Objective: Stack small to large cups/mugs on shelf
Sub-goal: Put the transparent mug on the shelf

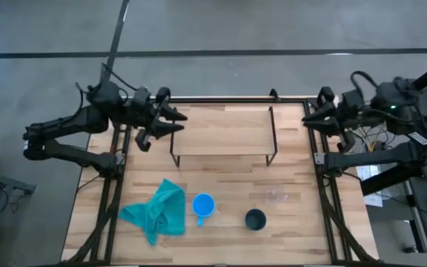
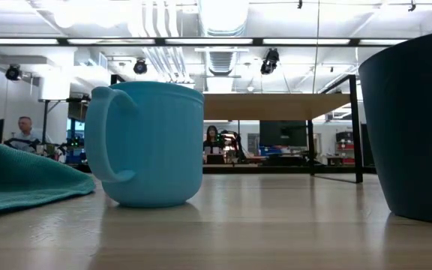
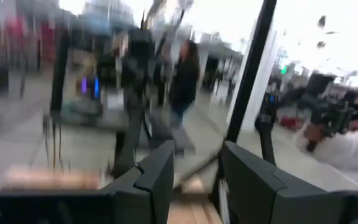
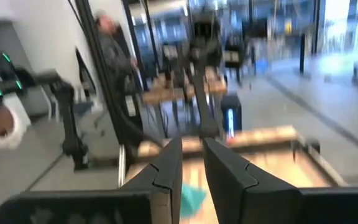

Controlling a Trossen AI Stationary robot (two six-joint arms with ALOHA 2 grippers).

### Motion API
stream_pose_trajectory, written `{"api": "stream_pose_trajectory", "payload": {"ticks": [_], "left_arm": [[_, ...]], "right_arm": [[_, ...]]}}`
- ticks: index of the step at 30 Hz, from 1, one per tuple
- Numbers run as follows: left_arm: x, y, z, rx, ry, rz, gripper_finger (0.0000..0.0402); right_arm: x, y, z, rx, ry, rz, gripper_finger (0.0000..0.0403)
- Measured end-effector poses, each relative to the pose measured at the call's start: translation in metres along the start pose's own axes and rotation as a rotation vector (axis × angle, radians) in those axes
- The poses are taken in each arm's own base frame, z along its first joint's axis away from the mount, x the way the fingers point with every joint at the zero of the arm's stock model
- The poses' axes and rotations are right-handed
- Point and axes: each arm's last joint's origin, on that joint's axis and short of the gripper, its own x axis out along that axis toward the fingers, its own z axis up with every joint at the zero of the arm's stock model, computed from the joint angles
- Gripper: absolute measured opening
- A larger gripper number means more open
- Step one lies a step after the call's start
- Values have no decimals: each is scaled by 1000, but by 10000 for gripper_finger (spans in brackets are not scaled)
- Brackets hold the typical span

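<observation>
1. L gripper (image 1: pixel 178 121) raised at the table's back-left corner, just beside the shelf's left end; fingers (image 3: pixel 157 174) apart, holding nothing.
2. R gripper (image 1: pixel 308 117) at the back-right corner, off the shelf's right end; fingers (image 4: pixel 166 168) parted by a narrow gap, nothing between them.
3. Shelf (image 1: pixel 224 126) w/ light wood top on thin black legs sits at table back centre; no cups on it.
4. Blue mug (image 1: pixel 202 205) on table front, centre-left, handle toward front edge; close up in low view (image 2: pixel 147 142).
5. Dark cup (image 1: pixel 255 219) right of blue mug, apart from it, upright.
6. Clear glass cup (image 1: pixel 276 196) near dark cup, towards the shelf, faint.
7. Teal cloth (image 1: pixel 158 211) crumpled just left of blue mug.
8. People in room behind table, blurry.
</observation>
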Motion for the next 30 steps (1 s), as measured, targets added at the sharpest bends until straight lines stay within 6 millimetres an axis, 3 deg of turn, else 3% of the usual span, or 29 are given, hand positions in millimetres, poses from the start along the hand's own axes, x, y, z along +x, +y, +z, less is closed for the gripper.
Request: {"api": "stream_pose_trajectory", "payload": {"ticks": [4, 13, 21, 30], "left_arm": [[7, 4, -4, -102, 162, 47, 123], [24, 10, -1, -139, 302, 69, 123], [33, 18, -25, -212, 575, 117, 123], [60, 29, -58, -306, 735, 38, 123]], "right_arm": [[11, -5, -11, 63, 130, -22, 61], [33, -12, -19, 96, 228, -37, 61], [39, -17, -45, 279, 510, -74, 61], [56, -23, -69, 435, 782, -81, 61]]}}
